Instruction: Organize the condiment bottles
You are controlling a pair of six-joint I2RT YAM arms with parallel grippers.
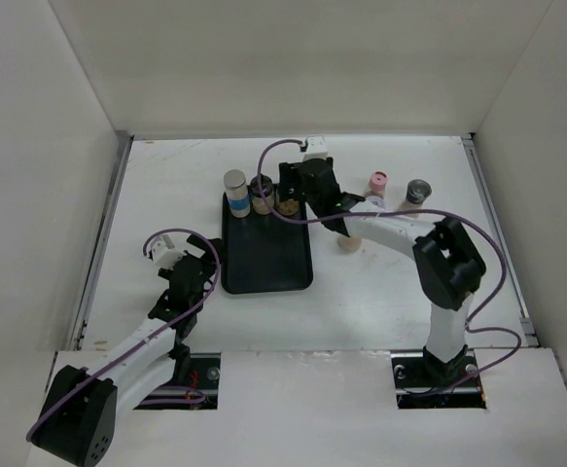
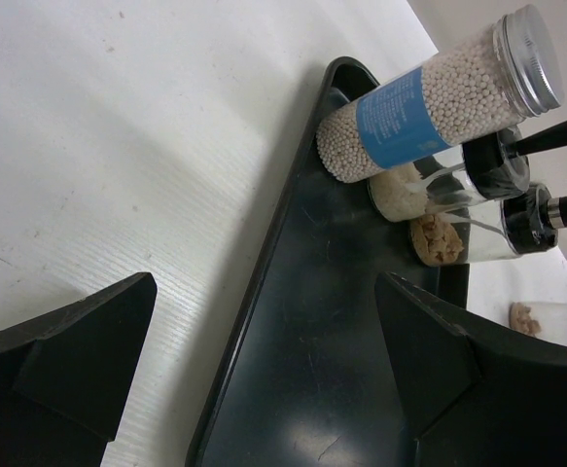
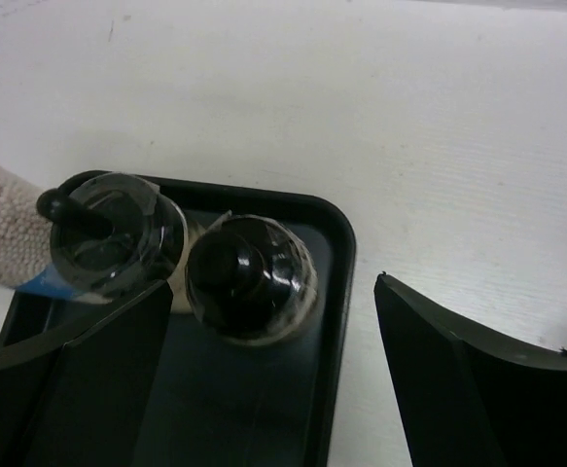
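We see three bottles standing in a row along the far edge of the black tray. The bottle with the blue band is at the left end, filled with small white beads and topped by a silver cap. The middle bottle stands just beside it. The black-capped bottle is at the right end, near the tray's far right corner.

The right claw hangs over that end of the row with its jaws spread wide. The black-capped bottle sits in the gap between them, and neither finger touches it.

The left claw is low at the tray's left side, also wide apart and holding nothing (its two fingers straddle the tray's rim).

Off the tray, on the white table, more bottles wait to the right. A pink-capped bottle and a grey-capped bottle stand near each other by the far edge. A tan bottle sits closer in, partly hidden under the right arm.
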